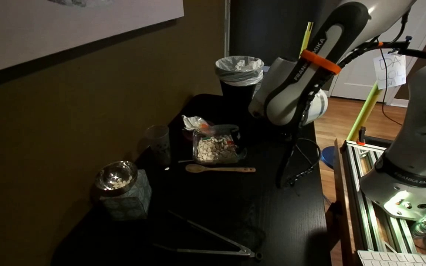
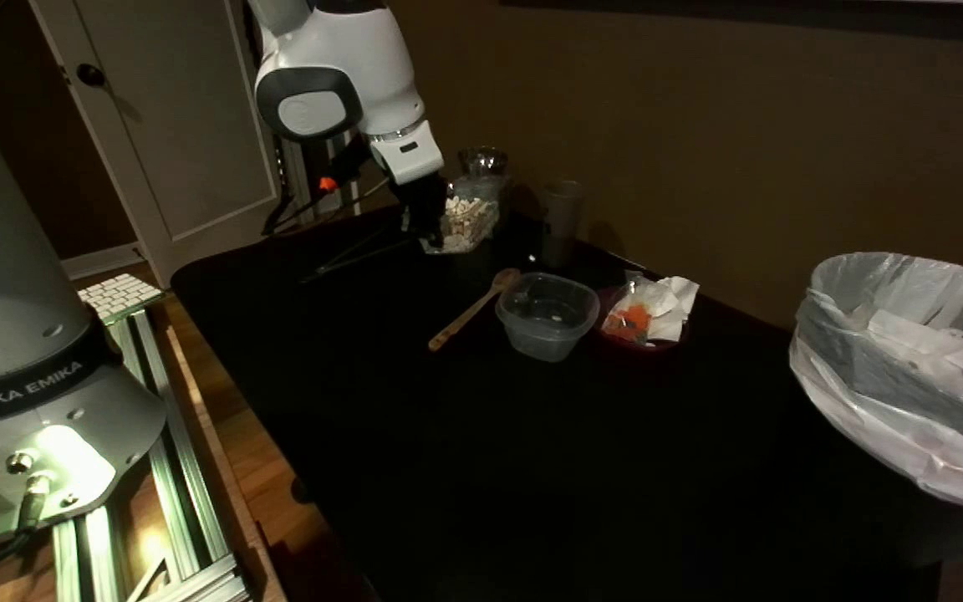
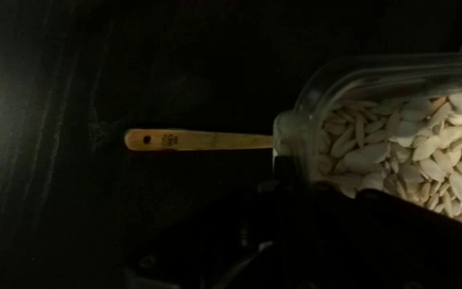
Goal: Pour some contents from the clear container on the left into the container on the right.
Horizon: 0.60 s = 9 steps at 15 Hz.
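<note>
A clear container with white seeds shows in both exterior views (image 1: 195, 148) (image 2: 450, 247) and at the right in the wrist view (image 3: 315, 92). My gripper (image 2: 434, 232) is shut on this container's wall; the dark fingers also pinch its edge in the wrist view (image 3: 291, 178). The container is held above the table. A clear open container (image 2: 545, 339) with almost nothing inside stands on the table in an exterior view, to the right of the held one. From the opposite camera the held container hides most of it.
A wooden spoon (image 2: 471, 311) lies beside the standing container. A red bowl (image 2: 644, 347) holds wrappers. A clear cup (image 1: 158, 142) stands near the wall. A metal bowl (image 1: 104, 177) with seeds sits on a box (image 1: 129, 203). Tongs (image 1: 213, 252) and a lined bin (image 1: 237, 79) are also there.
</note>
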{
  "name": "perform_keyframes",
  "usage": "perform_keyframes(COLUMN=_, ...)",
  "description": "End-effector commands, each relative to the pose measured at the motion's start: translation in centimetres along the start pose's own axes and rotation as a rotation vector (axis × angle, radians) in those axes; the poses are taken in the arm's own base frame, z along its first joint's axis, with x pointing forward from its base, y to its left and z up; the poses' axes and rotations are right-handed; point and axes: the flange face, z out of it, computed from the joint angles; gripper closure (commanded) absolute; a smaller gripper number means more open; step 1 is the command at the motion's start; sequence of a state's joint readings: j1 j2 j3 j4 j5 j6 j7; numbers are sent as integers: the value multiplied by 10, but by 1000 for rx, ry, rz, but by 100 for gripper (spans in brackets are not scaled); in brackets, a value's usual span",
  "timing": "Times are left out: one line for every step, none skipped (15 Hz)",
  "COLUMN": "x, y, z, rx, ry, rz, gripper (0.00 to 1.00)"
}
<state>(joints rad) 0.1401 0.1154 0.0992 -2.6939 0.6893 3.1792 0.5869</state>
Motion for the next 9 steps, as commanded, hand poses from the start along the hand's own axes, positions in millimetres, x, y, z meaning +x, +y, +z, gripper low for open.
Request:
perform_keyframes(x=1, y=-2, z=-1, rx=4, ry=0, rz=-2, gripper=100)
perform_keyframes(x=7, y=1, z=-4, rx=10, ry=23, rz=9, gripper=100)
perform_keyframes(x=15, y=13, z=-7, rx=-3, ry=33, rz=25, gripper=100)
perform_keyframes(x=22, y=23, z=-8, rx=-24, ry=25, rz=35, gripper=100)
perform_keyframes(x=30, y=31, z=-14, rx=-40, ry=0, rz=47, gripper=100)
perform_keyframes(x=41, y=41, z=-20, rx=-52, ry=-10, rz=70, gripper=100)
perform_keyframes(x=51, y=52, z=-20, rx=-77, ry=-12, rz=86, gripper=100)
perform_keyframes(x=59, y=60, z=-23, rx=-104, ry=-34, rz=91, gripper=100)
perform_keyframes(x=76, y=57, z=-19, rx=-134, ry=-38, rz=95, gripper=100)
